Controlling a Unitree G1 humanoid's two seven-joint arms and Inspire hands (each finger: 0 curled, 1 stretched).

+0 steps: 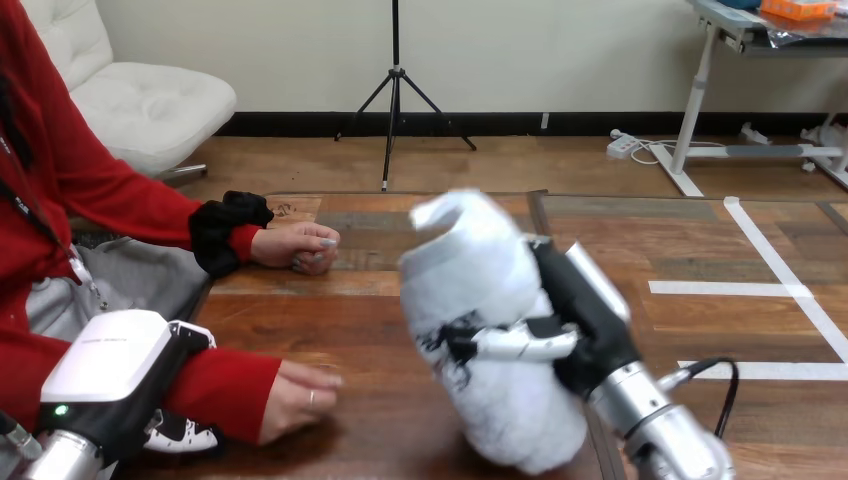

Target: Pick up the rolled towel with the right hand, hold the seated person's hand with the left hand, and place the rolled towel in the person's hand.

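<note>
One bulky, fluffy white rolled towel (480, 290), clasped by right hand (578, 322) at five o'clock, may slip; left hand (110, 372) hold untellable.

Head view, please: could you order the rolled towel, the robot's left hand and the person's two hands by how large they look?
1. The rolled towel, largest, gripped by the right hand.
2. The left hand, close to the camera, so unsure.
3. The person's nearer hand and farther hand look alike; unranked.
</note>
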